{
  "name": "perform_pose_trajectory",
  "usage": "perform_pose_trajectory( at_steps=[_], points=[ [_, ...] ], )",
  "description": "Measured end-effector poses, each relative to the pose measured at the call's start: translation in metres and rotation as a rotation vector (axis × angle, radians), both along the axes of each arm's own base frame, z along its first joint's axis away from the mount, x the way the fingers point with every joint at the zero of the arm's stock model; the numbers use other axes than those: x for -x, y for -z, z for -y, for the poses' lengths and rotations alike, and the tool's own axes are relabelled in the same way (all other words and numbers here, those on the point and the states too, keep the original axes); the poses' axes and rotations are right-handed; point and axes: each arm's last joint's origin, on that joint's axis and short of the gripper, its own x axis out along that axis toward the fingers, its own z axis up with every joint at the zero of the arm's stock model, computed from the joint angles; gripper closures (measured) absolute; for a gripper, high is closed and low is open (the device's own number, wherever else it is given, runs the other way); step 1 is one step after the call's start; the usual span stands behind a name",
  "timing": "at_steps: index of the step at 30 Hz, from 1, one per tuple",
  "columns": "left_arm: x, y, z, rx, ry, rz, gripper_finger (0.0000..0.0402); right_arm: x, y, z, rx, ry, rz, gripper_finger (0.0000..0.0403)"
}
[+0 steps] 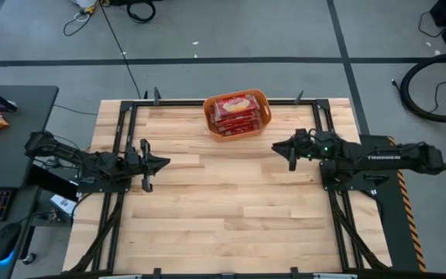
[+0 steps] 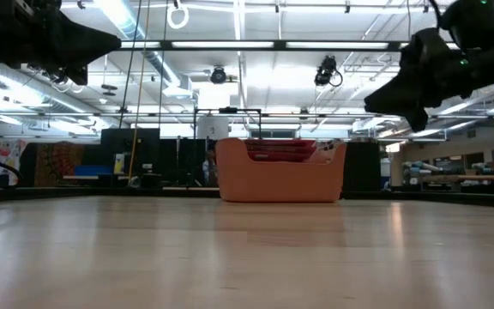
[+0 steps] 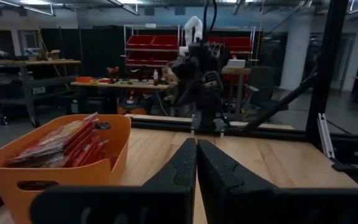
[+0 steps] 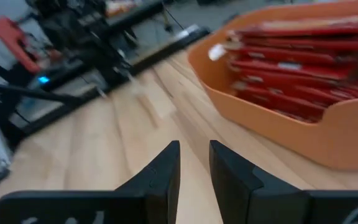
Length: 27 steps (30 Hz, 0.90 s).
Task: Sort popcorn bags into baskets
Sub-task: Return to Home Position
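Here's the orange tub (image 1: pixel 263 99) at 12 o'clock on the table (image 1: pixel 231 217), hard against the far edge. Its long side runs nine-to-three with a slight twist. The red popcorn bags (image 1: pixel 236 111) are stacked flat inside, lying along that same line and rising just above the rim.

The right gripper (image 1: pixel 277 146) hangs above the wood with the tub at its 10 o'clock. It's the nearer of the two and holds nothing, its fingers (image 4: pixel 163 171) parted by only a narrow slit. The left gripper (image 1: pixel 161 163) waits across the table with the tub at its 2 o'clock, farther off. Its fingers (image 3: pixel 179 168) are pressed together, empty too.

No packet shows on the pale wood planks, so the sorting looks finished, and I'd say both arms only need to settle back.

Beyond the table there's a workshop with bright ceiling strips, a bench and red shelf bins (image 3: pixel 166 42).
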Motion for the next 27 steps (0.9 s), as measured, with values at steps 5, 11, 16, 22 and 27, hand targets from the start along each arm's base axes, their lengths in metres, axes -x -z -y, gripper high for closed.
perform_pose_trajectory(
  at_steps=[5,11,16,22,27],
  points=[
    [0.0,0.0,0.0,0.009,0.001,0.002,0.0384,0.008,0.015,-0.002,0.017,-0.022,0.106,0.0312],
    [0.0,0.0,0.0,0.009,0.001,0.003,0.0383,0.015,0.036,-0.004,0.044,-0.026,0.126,0.0312],
    [0.0,0.0,0.0,0.01,0.002,0.003,0.0383,0.015,0.037,-0.004,0.06,-0.038,0.11,0.0312],
    [0.0,0.0,0.0,0.01,0.002,0.004,0.0383,0.015,0.035,-0.003,0.108,-0.008,0.117,0.0312],
    [0.0,0.0,0.0,0.01,0.002,0.004,0.0383,0.015,0.035,-0.003,0.083,0.019,0.124,0.0313]
  ],
)
